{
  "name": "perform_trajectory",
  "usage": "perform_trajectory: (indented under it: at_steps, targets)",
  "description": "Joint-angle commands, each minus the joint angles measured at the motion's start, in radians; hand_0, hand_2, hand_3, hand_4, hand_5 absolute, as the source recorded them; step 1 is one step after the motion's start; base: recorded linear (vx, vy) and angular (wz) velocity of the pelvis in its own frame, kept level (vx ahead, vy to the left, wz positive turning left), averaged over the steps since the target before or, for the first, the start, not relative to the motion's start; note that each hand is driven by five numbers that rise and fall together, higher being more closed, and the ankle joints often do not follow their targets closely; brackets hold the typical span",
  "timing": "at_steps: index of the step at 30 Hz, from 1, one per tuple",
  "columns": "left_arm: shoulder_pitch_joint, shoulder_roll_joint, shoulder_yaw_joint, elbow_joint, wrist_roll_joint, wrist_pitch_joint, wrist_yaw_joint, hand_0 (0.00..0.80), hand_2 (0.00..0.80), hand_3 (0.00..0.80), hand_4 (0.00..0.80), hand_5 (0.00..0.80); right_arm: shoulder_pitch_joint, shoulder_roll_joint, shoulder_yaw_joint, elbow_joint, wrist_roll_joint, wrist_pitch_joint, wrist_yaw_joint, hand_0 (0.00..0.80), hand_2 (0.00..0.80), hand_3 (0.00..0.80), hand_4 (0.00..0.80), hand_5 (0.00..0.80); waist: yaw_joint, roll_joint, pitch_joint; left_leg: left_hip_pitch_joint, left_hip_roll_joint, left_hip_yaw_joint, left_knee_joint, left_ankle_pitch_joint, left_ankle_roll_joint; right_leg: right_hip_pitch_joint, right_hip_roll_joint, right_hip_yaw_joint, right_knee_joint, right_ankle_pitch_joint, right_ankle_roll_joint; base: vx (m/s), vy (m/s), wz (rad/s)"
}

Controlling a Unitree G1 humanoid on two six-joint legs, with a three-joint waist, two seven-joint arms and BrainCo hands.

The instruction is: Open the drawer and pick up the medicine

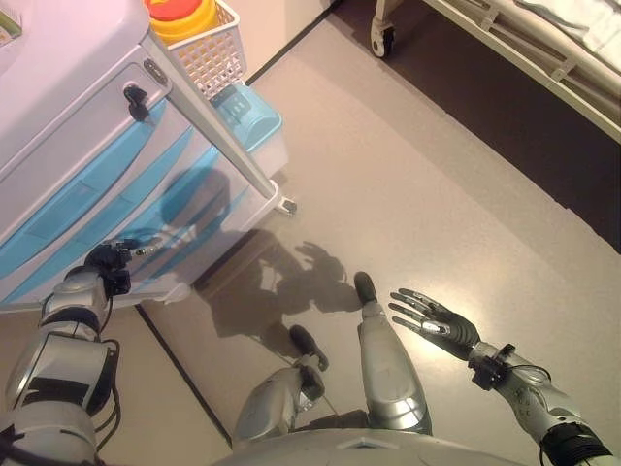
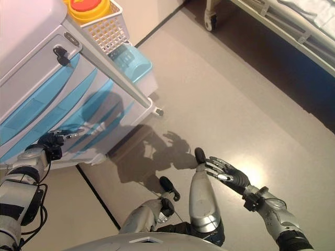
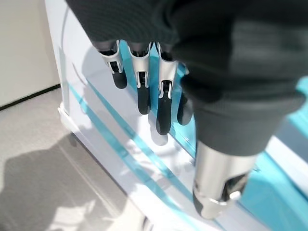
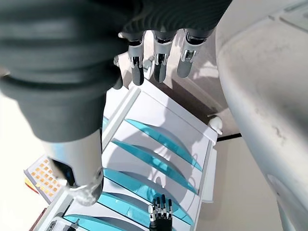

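Note:
A white cart (image 1: 68,68) with several light-blue drawer fronts (image 1: 146,194) stands at the left, and all its drawers are shut. No medicine shows in any view. My left hand (image 1: 109,260) is at a lower drawer front, open, its fingers (image 3: 163,96) straight and close to a blue handle strip (image 3: 120,139); I cannot tell whether they touch it. My right hand (image 1: 437,320) is open and empty over the floor at the lower right. The right wrist view shows the cart's drawer fronts (image 4: 159,159) with my left hand (image 4: 160,211) against them.
A white basket (image 1: 218,53) holding a yellow container (image 1: 179,17) hangs on the cart's side, above a light-blue bin (image 1: 254,121). A grey rail (image 1: 223,136) runs down the cart's corner. A bed frame (image 1: 505,39) on castors (image 1: 381,39) stands at the top right.

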Motion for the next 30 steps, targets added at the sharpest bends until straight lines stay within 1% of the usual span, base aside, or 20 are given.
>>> perform_trajectory:
  at_steps: [1, 5, 8, 11, 14, 16, 17, 20, 21, 22, 23, 25, 26, 28, 30]
  targets:
    - [-0.057, 0.139, 0.042, 0.024, -0.032, -0.014, 0.033, 0.000, 0.000, 0.000, 0.000, 0.000, -0.017, 0.007, 0.073, -0.038, 0.066, -0.051, -0.008, 0.000, 0.000, 0.000, 0.000, 0.000, -0.002, -0.037, 0.019, -0.174, 0.008, -0.096, 0.233, -0.135, 0.005, -0.075, -0.027, -0.012, 0.231, -0.199, 0.051, -0.083, -0.028, 0.02]
    - [-0.096, 0.149, 0.021, 0.029, -0.039, -0.004, 0.031, 0.000, 0.000, 0.000, 0.000, 0.000, -0.033, 0.014, 0.085, -0.046, 0.081, -0.055, -0.029, 0.000, 0.000, 0.000, 0.000, 0.000, 0.003, -0.046, 0.023, -0.212, 0.011, -0.099, 0.260, -0.144, 0.010, -0.111, -0.023, -0.006, 0.245, -0.193, 0.053, -0.028, -0.014, 0.04]
    - [-0.097, 0.146, 0.023, 0.032, -0.067, -0.006, 0.010, 0.000, 0.000, 0.000, 0.000, 0.000, -0.033, 0.026, 0.093, -0.048, 0.087, -0.061, -0.031, 0.000, 0.000, 0.000, 0.000, 0.000, 0.007, -0.052, 0.023, -0.224, 0.010, -0.105, 0.268, -0.147, 0.014, -0.128, -0.018, 0.002, 0.257, -0.192, 0.055, -0.009, -0.026, -0.09]
    - [-0.087, 0.125, 0.023, 0.008, -0.089, -0.021, -0.044, 0.000, 0.000, 0.000, 0.000, 0.000, -0.030, 0.041, 0.100, -0.054, 0.070, -0.071, -0.029, 0.000, 0.000, 0.000, 0.000, 0.000, 0.012, -0.056, 0.023, -0.226, 0.009, -0.106, 0.263, -0.146, 0.017, -0.136, -0.016, 0.001, 0.264, -0.191, 0.056, -0.026, -0.064, -0.08]
    - [-0.050, 0.090, 0.028, -0.050, -0.136, -0.024, -0.138, 0.000, 0.000, 0.000, 0.000, 0.000, -0.027, 0.050, 0.096, -0.059, 0.053, -0.074, -0.026, 0.000, 0.000, 0.000, 0.000, 0.000, 0.021, -0.057, 0.023, -0.215, 0.009, -0.108, 0.252, -0.145, 0.017, -0.125, -0.017, -0.009, 0.259, -0.191, 0.059, -0.027, -0.068, -0.01]
    - [-0.016, 0.054, 0.030, -0.094, -0.148, -0.016, -0.208, 0.000, 0.000, 0.000, 0.000, 0.000, -0.025, 0.057, 0.092, -0.057, 0.032, -0.078, -0.028, 0.000, 0.000, 0.000, 0.000, 0.000, 0.027, -0.056, 0.023, -0.205, 0.008, -0.111, 0.243, -0.142, 0.015, -0.113, -0.019, -0.017, 0.256, -0.193, 0.060, -0.026, -0.078, 0.00]
    - [0.012, 0.030, 0.022, -0.137, -0.160, -0.025, -0.229, 0.000, 0.000, 0.000, 0.000, 0.000, -0.026, 0.059, 0.090, -0.060, 0.024, -0.076, -0.035, 0.000, 0.000, 0.000, 0.000, 0.000, 0.033, -0.054, 0.023, -0.197, 0.006, -0.115, 0.235, -0.139, 0.015, -0.102, -0.020, -0.023, 0.251, -0.193, 0.060, -0.026, -0.093, 0.01]
    - [0.090, -0.039, 0.010, -0.249, -0.196, 0.014, -0.308, 0.000, 0.000, 0.000, 0.000, 0.000, -0.032, 0.062, 0.087, -0.073, -0.013, -0.088, -0.056, 0.000, 0.000, 0.000, 0.000, 0.000, 0.053, -0.048, 0.022, -0.171, -0.001, -0.127, 0.208, -0.131, 0.012, -0.068, -0.022, -0.041, 0.236, -0.196, 0.059, -0.035, -0.111, 0.08]
    - [0.138, -0.081, 0.004, -0.309, -0.216, 0.030, -0.315, 0.000, 0.000, 0.000, 0.000, 0.000, -0.040, 0.067, 0.083, -0.077, -0.019, -0.087, -0.070, 0.000, 0.000, 0.000, 0.000, 0.000, 0.064, -0.046, 0.022, -0.158, -0.004, -0.135, 0.197, -0.127, 0.011, -0.049, -0.023, -0.051, 0.229, -0.197, 0.056, -0.033, -0.126, 0.19]
    - [0.171, -0.109, -0.001, -0.343, -0.222, 0.035, -0.324, 0.000, 0.000, 0.000, 0.000, 0.000, -0.047, 0.071, 0.082, -0.082, -0.020, -0.086, -0.079, 0.000, 0.000, 0.000, 0.000, 0.000, 0.073, -0.044, 0.022, -0.147, -0.006, -0.142, 0.189, -0.124, 0.010, -0.034, -0.024, -0.058, 0.222, -0.199, 0.055, -0.090, -0.177, 0.13]
    - [0.216, -0.147, -0.007, -0.384, -0.242, 0.035, -0.345, 0.000, 0.000, 0.000, 0.000, 0.000, -0.059, 0.073, 0.086, -0.090, -0.021, -0.090, -0.095, 0.000, 0.000, 0.000, 0.000, 0.000, 0.088, -0.045, 0.012, -0.147, -0.007, -0.141, 0.171, -0.098, 0.013, -0.025, -0.023, -0.069, 0.200, -0.177, 0.046, -0.081, -0.175, 0.06]
    - [0.288, -0.211, -0.016, -0.452, -0.281, 0.067, -0.359, 0.000, 0.000, 0.000, 0.000, 0.000, -0.073, 0.083, 0.089, -0.099, -0.026, -0.091, -0.135, 0.000, 0.000, 0.000, 0.000, 0.000, 0.109, -0.044, -0.004, -0.131, -0.010, -0.156, 0.154, -0.092, 0.010, 0.004, -0.025, -0.090, 0.186, -0.181, 0.043, -0.033, -0.164, 0.05]
    - [0.307, -0.229, -0.020, -0.466, -0.287, 0.074, -0.363, 0.000, 0.000, 0.000, 0.000, 0.000, -0.077, 0.088, 0.089, -0.099, -0.028, -0.086, -0.145, 0.000, 0.000, 0.000, 0.000, 0.000, 0.114, -0.043, -0.009, -0.124, -0.011, -0.161, 0.145, -0.090, 0.009, 0.013, -0.024, -0.094, 0.182, -0.182, 0.043, 0.004, -0.157, 0.15]
    - [0.383, -0.292, -0.053, -0.517, -0.317, 0.071, -0.380, 0.000, 0.000, 0.000, 0.000, 0.000, -0.093, 0.107, 0.095, -0.097, -0.034, -0.071, -0.184, 0.000, 0.000, 0.000, 0.000, 0.000, 0.135, -0.041, -0.030, -0.097, -0.014, -0.185, 0.101, -0.073, 0.005, 0.050, -0.018, -0.111, 0.157, -0.185, 0.039, 0.011, -0.174, 0.18]
    - [0.434, -0.336, -0.062, -0.552, -0.358, 0.111, -0.381, 0.000, 0.000, 0.000, 0.000, 0.000, -0.095, 0.124, 0.099, -0.093, -0.045, -0.058, -0.217, 0.000, 0.000, 0.000, 0.000, 0.000, 0.149, -0.041, -0.047, -0.075, -0.015, -0.201, 0.071, -0.063, 0.002, 0.077, -0.012, -0.124, 0.142, -0.190, 0.037, 0.011, -0.171, 0.20]
